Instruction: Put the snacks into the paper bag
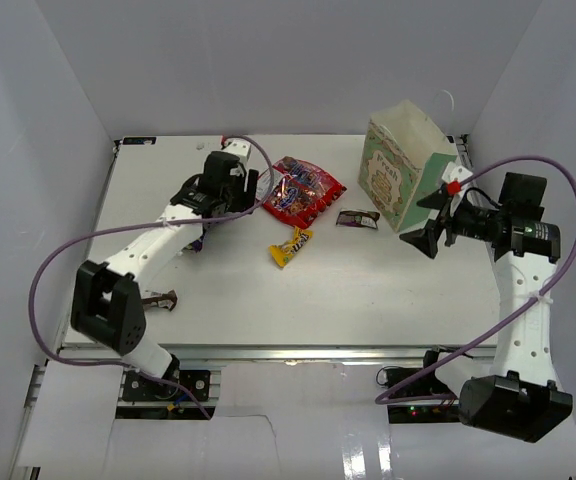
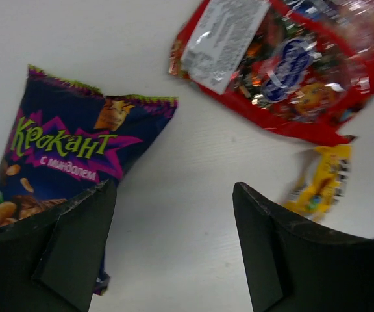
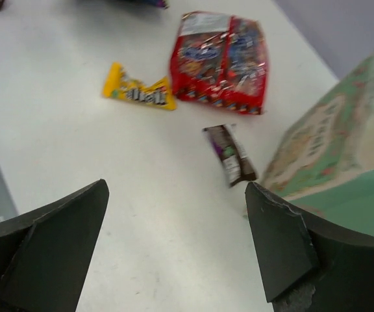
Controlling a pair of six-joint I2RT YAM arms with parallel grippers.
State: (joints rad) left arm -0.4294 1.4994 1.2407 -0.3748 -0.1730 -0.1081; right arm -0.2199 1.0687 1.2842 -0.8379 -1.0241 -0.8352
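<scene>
Tabletop (image 1: 368, 290) is carrying paper bag (image 1: 398, 180), apparently upright, at its far-right corner. Left claw (image 2: 174, 195) is hovering wide open, empty, over purple-blue bag (image 2: 63, 156); right claw (image 3: 174, 188) is gaping empty beside paper bag.

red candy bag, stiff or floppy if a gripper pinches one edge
Probably floppy: the red candy bag lies flat, its film crinkled over loose wrapped sweets, so it would likely sag and the contents slide to the low end. The glossy, glare-catching film may slip in a pinch. Packed with sweets, it is probably among the heavier snacks.
</scene>
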